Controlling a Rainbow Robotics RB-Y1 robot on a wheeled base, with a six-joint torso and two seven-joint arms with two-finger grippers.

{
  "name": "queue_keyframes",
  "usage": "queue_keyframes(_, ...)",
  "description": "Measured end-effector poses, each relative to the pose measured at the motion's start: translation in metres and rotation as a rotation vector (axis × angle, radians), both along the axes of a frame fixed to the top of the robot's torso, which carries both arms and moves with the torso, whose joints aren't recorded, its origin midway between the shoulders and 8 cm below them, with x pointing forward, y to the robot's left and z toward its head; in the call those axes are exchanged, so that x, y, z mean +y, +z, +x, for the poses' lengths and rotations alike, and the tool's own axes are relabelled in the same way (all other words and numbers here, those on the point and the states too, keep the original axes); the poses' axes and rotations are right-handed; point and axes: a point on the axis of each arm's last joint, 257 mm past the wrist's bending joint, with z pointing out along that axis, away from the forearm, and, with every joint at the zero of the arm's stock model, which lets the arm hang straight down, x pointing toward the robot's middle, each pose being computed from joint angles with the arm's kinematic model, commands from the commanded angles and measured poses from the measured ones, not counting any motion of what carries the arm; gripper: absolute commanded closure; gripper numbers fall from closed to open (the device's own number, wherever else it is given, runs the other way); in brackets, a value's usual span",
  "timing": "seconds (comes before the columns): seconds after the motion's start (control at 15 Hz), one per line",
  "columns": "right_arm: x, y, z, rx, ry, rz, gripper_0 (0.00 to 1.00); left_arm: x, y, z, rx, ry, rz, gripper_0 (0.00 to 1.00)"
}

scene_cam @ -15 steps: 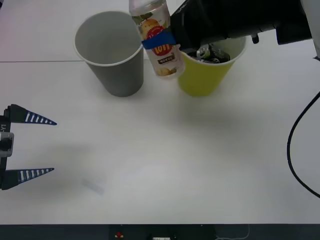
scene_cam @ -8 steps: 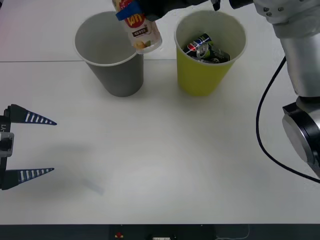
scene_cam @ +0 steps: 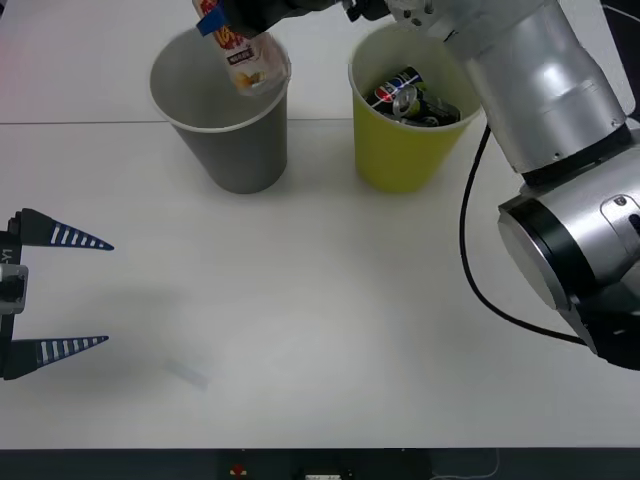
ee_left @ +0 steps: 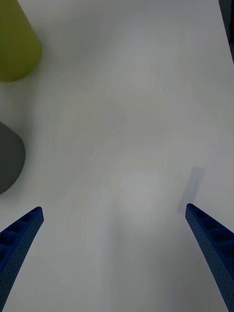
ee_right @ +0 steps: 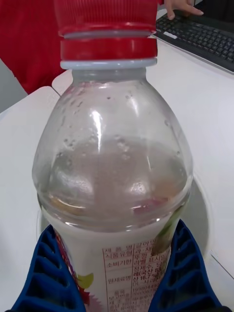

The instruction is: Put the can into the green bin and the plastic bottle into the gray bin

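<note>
The plastic bottle (scene_cam: pixel 244 57), clear with a red cap and a yellow-orange label, hangs tilted over the mouth of the gray bin (scene_cam: pixel 228 145), its base just inside the rim. My right gripper (scene_cam: pixel 248 14) is shut on it at the far edge of the front view. In the right wrist view the blue fingers (ee_right: pixel 48 278) clamp the bottle (ee_right: pixel 114 170) on both sides of the label. The green bin (scene_cam: pixel 405 150) stands to the right of the gray one with crushed cans (scene_cam: pixel 410 98) inside. My left gripper (scene_cam: pixel 60 292) rests open at the table's left edge.
My right arm (scene_cam: pixel 540 110) reaches across above the green bin, and its black cable (scene_cam: pixel 478 270) hangs over the table's right side. A faint strip of clear tape (scene_cam: pixel 187 374) lies near the front left. The left wrist view catches both bins, green (ee_left: pixel 14 48) and gray (ee_left: pixel 7 156).
My right arm has carried the bottle leftward, from in front of the green bin to above the gray bin's opening. The left gripper has stayed still.
</note>
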Motion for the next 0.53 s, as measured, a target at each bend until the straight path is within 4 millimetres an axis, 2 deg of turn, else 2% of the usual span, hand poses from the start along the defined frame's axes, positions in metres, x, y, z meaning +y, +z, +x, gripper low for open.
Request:
queue_keyframes(0.2,0.011,-0.009,0.013,-0.037,-0.019,0.015,1.00,0.000,0.000,0.000,0.000,0.000,0.000,0.00)
queue_keyframes(0.33,0.014,-0.011,0.013,-0.046,-0.015,0.013,1.00,0.000,0.000,0.000,0.000,0.000,0.000,0.00)
queue_keyframes(0.4,0.015,-0.011,0.013,-0.045,-0.014,0.013,0.94,0.000,0.000,0.000,0.000,0.000,0.000,0.00)
queue_keyframes(0.47,0.015,-0.011,0.013,-0.046,-0.012,0.016,0.59,0.000,0.000,0.000,0.000,0.000,0.000,0.00)
queue_keyframes(0.53,0.015,-0.010,0.013,-0.047,-0.012,0.019,0.35,0.000,0.000,0.000,0.000,0.000,0.000,0.00)
